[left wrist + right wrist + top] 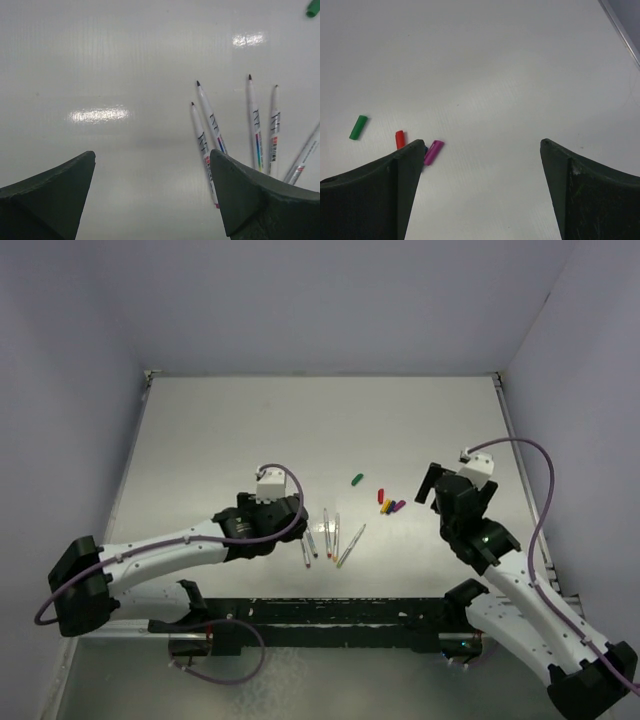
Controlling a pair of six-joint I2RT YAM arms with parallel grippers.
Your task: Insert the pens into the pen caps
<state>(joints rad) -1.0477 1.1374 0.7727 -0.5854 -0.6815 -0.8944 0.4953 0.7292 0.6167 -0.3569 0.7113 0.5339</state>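
Five light, likely slippery pens (212,121) are lying beside the left gripper's (152,155) spread fingers (250,200), right gripper (480,145) gaping too, so pinch mid-barrel.

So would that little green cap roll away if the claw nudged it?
Probably: the green cap looks rounded and lies on its side on a smooth, glossy table, so a sideways nudge would likely roll it. Being tiny plastic, it is probably very light and easily flicked. It looks stiff rather than squashy.
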